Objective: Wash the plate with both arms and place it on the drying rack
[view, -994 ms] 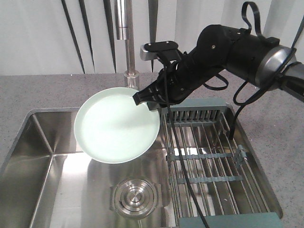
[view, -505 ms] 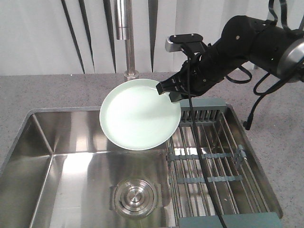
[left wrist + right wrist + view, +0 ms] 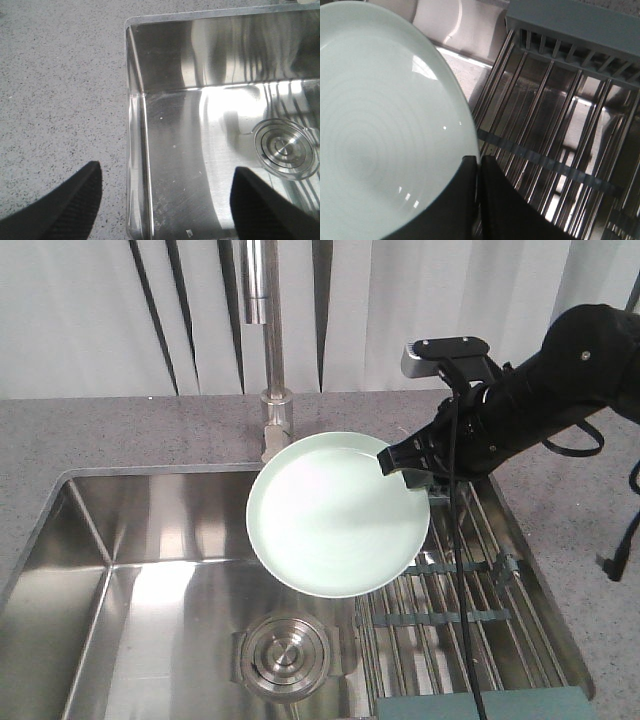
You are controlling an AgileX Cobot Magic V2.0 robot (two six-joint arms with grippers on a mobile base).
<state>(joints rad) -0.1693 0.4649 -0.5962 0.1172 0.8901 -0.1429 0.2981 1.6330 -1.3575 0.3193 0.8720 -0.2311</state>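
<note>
The pale mint-green plate [image 3: 335,515] hangs tilted above the sink's right half, partly over the drying rack [image 3: 470,610]. My right gripper [image 3: 405,462] is shut on the plate's upper right rim; the black right arm [image 3: 545,390] reaches in from the right. In the right wrist view the plate [image 3: 380,125] fills the left side, and the right gripper [image 3: 478,165] pinches its rim, with the drying rack's steel rods [image 3: 555,125] below. In the left wrist view my left gripper [image 3: 165,190] stands open over the sink's corner, holding nothing.
The steel sink basin [image 3: 150,580] has a round drain [image 3: 283,655] at its bottom. A tall faucet [image 3: 270,340] rises behind the sink. Grey speckled countertop [image 3: 100,430] surrounds the basin; the left wrist view shows the sink's edge [image 3: 135,150] and countertop [image 3: 60,90].
The right arm has carried the plate rightward, from over the sink's middle to partly above the drying rack. The grip on the rim has stayed shut.
</note>
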